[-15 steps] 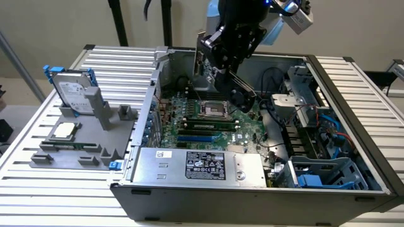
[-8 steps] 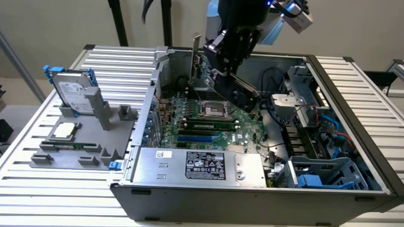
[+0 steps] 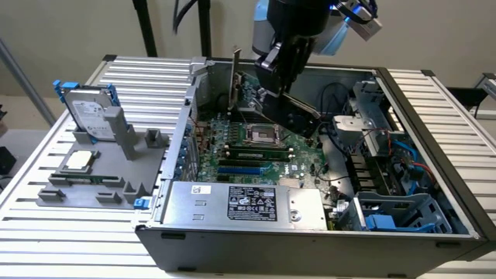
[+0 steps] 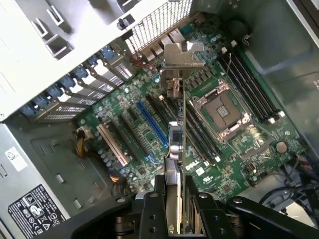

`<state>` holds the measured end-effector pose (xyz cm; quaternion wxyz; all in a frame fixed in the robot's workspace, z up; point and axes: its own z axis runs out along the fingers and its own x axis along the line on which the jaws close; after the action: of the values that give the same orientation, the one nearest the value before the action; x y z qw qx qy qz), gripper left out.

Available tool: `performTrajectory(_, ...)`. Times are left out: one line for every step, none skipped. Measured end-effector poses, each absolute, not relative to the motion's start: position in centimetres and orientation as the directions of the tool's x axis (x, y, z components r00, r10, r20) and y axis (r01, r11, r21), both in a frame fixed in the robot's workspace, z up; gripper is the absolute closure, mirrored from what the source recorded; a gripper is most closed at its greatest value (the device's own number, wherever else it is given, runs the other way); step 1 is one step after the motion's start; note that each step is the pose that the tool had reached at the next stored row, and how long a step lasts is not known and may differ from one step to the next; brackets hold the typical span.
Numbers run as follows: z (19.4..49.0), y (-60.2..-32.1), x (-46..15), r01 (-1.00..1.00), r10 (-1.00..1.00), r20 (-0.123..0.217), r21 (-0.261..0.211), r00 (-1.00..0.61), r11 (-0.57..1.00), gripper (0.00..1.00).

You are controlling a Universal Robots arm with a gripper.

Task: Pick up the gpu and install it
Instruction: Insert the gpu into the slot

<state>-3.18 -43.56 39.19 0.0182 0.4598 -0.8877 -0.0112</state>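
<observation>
Above the motherboard (image 3: 256, 157), toward the far side of the open computer case (image 3: 310, 238), the jaws are clenched on the gpu (image 4: 178, 144), held edge-down over the slots, seemingly unseated. Pickup looks done; installing remains.

gpu (image 4: 182, 149): I see green circuit board edge-on, end bracket (image 4: 183, 54) bare bright metal, mild gloss. gripper (image 4: 180, 214): matt black, plastic or coated metal, I can't tell which. motherboard (image 4: 124, 107): green laminate, satin sheen; one slot (image 4: 152, 127) glossy blue plastic. CPU socket (image 4: 223, 112): shiny steel frame. Exterior view: case (image 3: 310, 250) matt grey painted sheet metal. At 9 o'clock of it, table (image 3: 46, 244) ribbed pale metal, fixture (image 3: 116, 174) matt grey plastic, hard drive (image 3: 87, 113) silver metal, rails (image 3: 57, 88) blue plastic.
</observation>
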Motion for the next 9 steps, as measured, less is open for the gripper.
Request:
performTrajectory(39.12,-43.56,-3.18,-0.826,-0.827,0.022,0.037,-0.562,0.562,0.73)
performTrajectory(39.05,-43.56,-3.18,-0.837,-0.837,0.022,0.037,-0.546,0.547,0.73)
performTrajectory(38.98,-43.56,-3.18,-0.846,-0.847,0.022,0.037,-0.531,0.531,0.73)
performTrajectory(38.91,-43.56,-3.18,-0.856,-0.856,0.022,0.037,-0.516,0.516,0.73)
performTrajectory(38.85,-43.56,-3.18,-0.865,-0.866,0.022,0.037,-0.5,0.501,0.73)
performTrajectory(38.77,-43.56,-3.18,-0.874,-0.875,0.022,0.037,-0.484,0.485,0.73)
performTrajectory(38.7,-43.56,-3.18,-0.883,-0.884,0.022,0.037,-0.467,0.468,0.73)
performTrajectory(38.63,-43.56,-3.18,-0.891,-0.892,0.022,0.037,-0.451,0.452,0.73)
performTrajectory(38.56,-43.56,-3.18,-0.899,-0.9,0.022,0.037,-0.435,0.436,0.73)
